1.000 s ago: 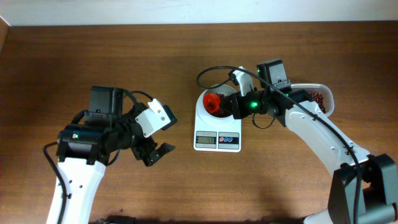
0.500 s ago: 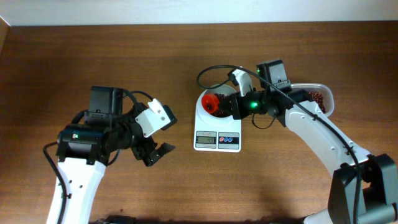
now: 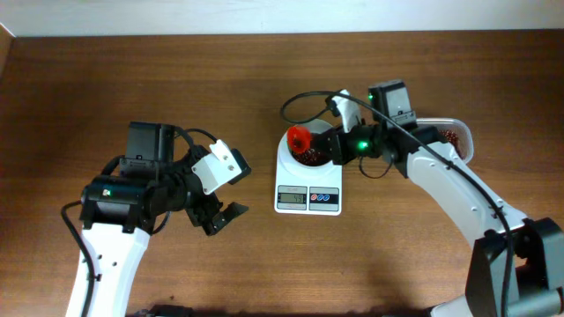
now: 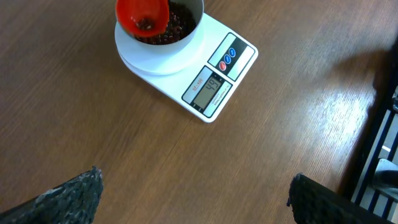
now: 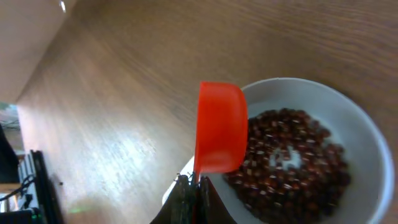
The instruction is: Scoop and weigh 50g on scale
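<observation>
Tool, right gripper (image 3: 339, 145): jaws pressed together, pinching the handle of the orange scoop (image 3: 299, 138).
Tool, left gripper (image 3: 218, 211): fingers spread wide and holding nothing, high over the table (image 3: 132, 79).
Scoop attitude: rolled onto its side above the bowl. The right wrist view shows it edge-on, and the left wrist view shows a few grains inside the cup.
Scoop long axis: roughly level in the overhead view. The handle end is at the right gripper and the cup end points toward the left arm's side.
Task material: the beans (image 5: 292, 162) lie heaped in the bowl of the scale (image 3: 307, 172), directly below the cup and just beside it.
Supply: more beans are in the clear tub (image 3: 454, 139), behind the right gripper on the robot's right, near the scale.
Display: lit, and the digits read 49.
Nearer arm: the right, over the scale. The left is well apart.
Governing relation, judged: the cup overhangs the bowl's left rim, so any further tipping could drop grains outside the bowl. A refill would mean swinging right to the tub.
</observation>
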### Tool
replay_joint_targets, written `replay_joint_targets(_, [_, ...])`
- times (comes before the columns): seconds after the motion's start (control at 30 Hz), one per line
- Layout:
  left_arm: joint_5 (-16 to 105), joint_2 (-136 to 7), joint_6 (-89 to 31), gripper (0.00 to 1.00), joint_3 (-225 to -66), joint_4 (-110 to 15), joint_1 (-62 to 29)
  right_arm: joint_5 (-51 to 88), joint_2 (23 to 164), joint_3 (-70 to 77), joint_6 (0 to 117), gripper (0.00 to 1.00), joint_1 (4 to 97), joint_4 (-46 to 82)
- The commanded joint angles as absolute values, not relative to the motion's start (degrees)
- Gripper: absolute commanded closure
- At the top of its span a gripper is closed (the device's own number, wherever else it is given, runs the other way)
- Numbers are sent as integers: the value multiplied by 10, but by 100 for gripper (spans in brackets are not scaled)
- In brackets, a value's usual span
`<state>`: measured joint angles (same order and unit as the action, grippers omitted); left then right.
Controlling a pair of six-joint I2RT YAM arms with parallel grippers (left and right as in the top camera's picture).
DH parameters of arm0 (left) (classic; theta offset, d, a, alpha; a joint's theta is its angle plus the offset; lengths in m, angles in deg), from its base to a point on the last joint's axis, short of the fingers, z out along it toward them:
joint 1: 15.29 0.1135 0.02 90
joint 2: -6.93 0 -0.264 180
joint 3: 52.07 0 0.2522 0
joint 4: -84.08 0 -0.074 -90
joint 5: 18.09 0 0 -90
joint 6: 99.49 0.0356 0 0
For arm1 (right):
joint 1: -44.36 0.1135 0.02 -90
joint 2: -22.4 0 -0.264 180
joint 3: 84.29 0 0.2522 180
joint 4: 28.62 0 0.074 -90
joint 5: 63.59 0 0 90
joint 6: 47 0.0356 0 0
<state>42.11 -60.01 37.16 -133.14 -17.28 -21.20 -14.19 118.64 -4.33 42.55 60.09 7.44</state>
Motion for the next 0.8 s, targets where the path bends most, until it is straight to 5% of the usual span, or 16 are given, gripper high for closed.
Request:
replay_joint_targets(0.0, [419, -601, 369, 1, -1342, -174, -209, -137, 1181, -39, 395, 96, 578, 86])
replay_joint_targets(0.77, [419, -601, 369, 1, -1342, -174, -209, -2, 1094, -39, 312, 96, 610, 150])
